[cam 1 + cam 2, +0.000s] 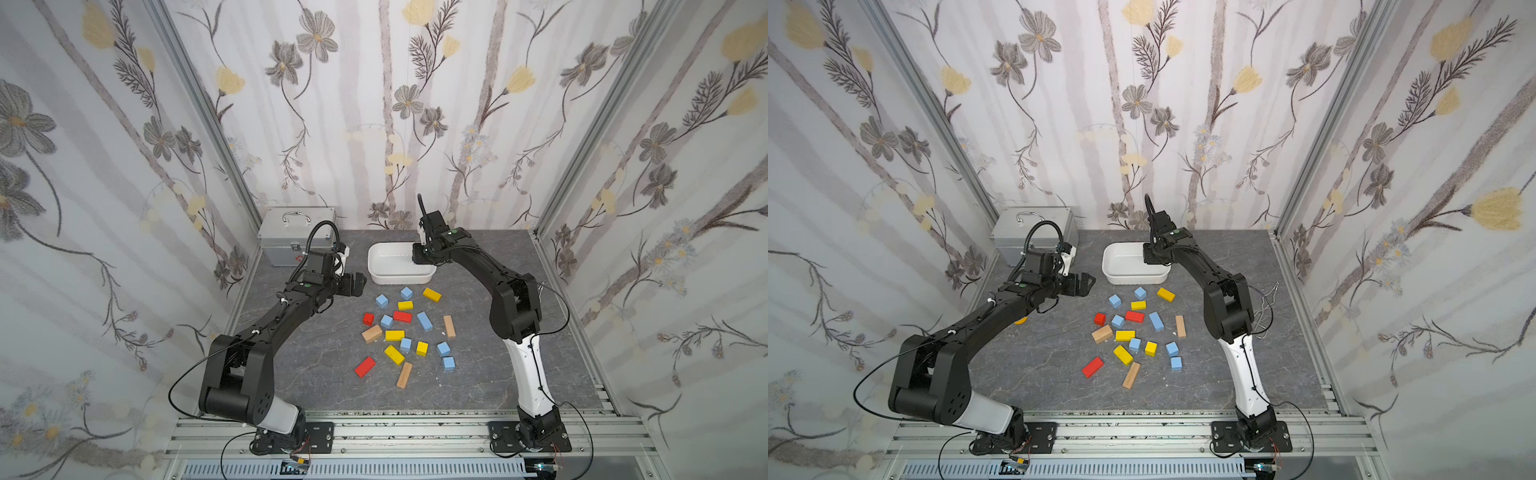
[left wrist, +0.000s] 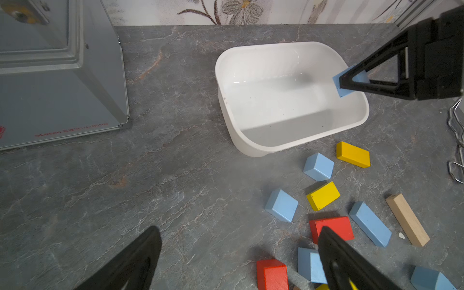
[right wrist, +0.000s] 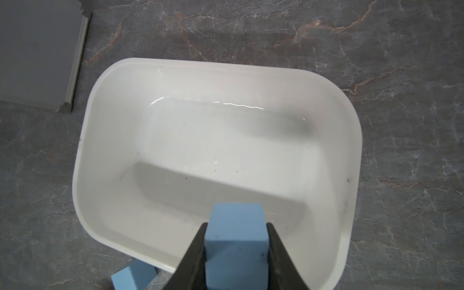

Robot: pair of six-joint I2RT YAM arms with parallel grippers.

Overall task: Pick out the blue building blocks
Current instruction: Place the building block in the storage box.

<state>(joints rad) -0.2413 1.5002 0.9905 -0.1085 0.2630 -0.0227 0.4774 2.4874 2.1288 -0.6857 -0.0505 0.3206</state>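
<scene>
Several light-blue building blocks lie loose on the grey table among other colours, such as a cube, a cube and a longer bar. In the right wrist view my right gripper is shut on one blue cube. It holds that cube above the near-right part of the white tub, which has nothing in it. The same held cube shows in the left wrist view. My left gripper is open and holds nothing. It hangs left of the block pile, near a blue cube and a red block.
Yellow, red and tan blocks are mixed in with the blue ones. A silver metal case stands at the back left beside the tub. A wire object lies behind the right arm.
</scene>
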